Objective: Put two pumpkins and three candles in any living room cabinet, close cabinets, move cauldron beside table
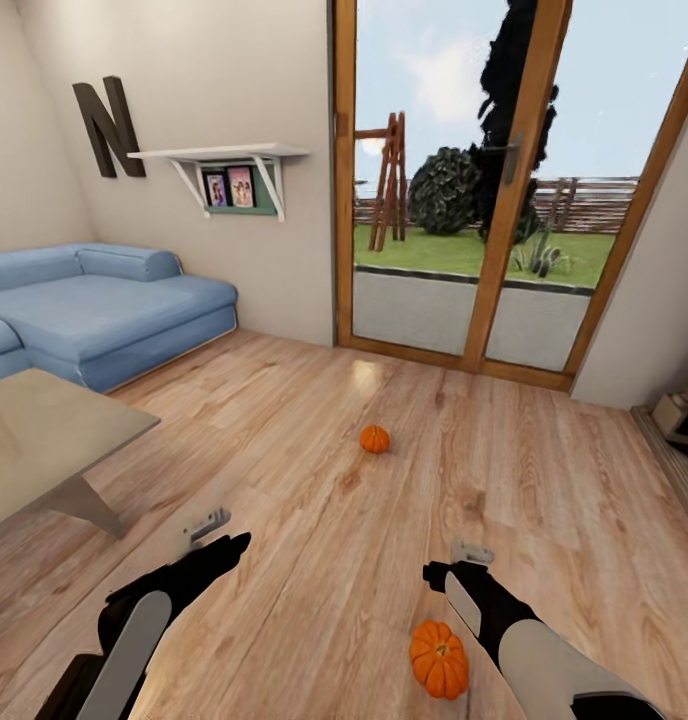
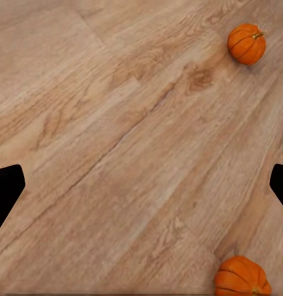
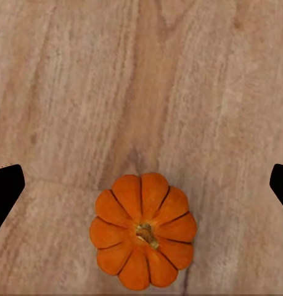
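Two small orange pumpkins lie on the wooden floor. The near pumpkin sits just below my right gripper, which is open above the floor. The far pumpkin rests toward the glass door. Over bare planks, my left gripper is open with nothing between its fingers. The grey-topped table stands at the left. The candles, the cabinet and the cauldron are out of view.
A blue sofa lines the left wall behind the table. A wood-framed glass door faces a garden. A wall shelf hangs above the sofa. Some pale stonework sits at the right edge.
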`<state>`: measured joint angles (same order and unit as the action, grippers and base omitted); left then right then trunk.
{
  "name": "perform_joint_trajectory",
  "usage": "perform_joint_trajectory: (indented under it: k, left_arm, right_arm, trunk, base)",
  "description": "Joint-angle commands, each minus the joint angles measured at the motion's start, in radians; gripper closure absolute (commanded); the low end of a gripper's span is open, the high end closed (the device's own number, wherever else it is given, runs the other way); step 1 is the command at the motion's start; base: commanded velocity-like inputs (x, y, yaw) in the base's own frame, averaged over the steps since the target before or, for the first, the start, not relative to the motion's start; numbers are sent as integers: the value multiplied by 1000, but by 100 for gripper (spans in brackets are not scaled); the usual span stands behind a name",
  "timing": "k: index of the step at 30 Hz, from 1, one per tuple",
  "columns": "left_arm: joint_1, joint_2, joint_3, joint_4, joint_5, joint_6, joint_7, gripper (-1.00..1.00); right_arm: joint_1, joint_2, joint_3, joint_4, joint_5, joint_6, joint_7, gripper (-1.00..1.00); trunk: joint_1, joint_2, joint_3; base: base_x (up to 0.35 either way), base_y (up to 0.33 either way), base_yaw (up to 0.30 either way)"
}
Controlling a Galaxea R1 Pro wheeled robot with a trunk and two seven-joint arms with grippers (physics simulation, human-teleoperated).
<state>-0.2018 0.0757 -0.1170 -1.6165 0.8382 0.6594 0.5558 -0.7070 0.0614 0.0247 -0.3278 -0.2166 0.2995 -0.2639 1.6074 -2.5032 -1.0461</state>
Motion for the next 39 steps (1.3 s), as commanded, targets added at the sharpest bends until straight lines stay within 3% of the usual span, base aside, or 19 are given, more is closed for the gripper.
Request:
perform_joint_trajectory:
  k: [1, 17, 21, 22, 25, 39]
  left_arm:
    - [0, 1, -1, -2, 10, 0, 10, -100]
    - [1, 1, -2, -3, 10, 0, 12, -100]
    - [1, 1, 0, -3, 10, 0, 13, -100]
    - [1, 1, -1, -3, 10, 0, 14, -100]
    - [1, 1, 0, -2, 10, -1, 15, -100]
    - [1, 1, 0, -2, 10, -1, 15, -100]
  right_arm:
    - [0, 0, 3, -2, -8, 4, -6, -100]
    - [0, 0, 4, -2, -6, 4, -6, -100]
    - [-22, 4, 16, -5, -6, 102, -4, -100]
    - [-132, 6, 18, 17, -8, 314, -9, -100]
    - [-183, 5, 18, 39, -9, 401, -7, -100]
    - [-194, 7, 15, 50, -10, 336, 1, -100]
  trunk:
    - [0, -1, -5]
    - [7, -4, -67]
    - [9, -5, -82]
    - [10, -6, -86]
    - [11, -6, -98]
    - [17, -10, -152]
  base:
    - [0, 0, 0]
    - [0, 0, 0]
    - [0, 0, 0]
    - [0, 0, 0]
    - [0, 0, 0]
    - [0, 0, 0]
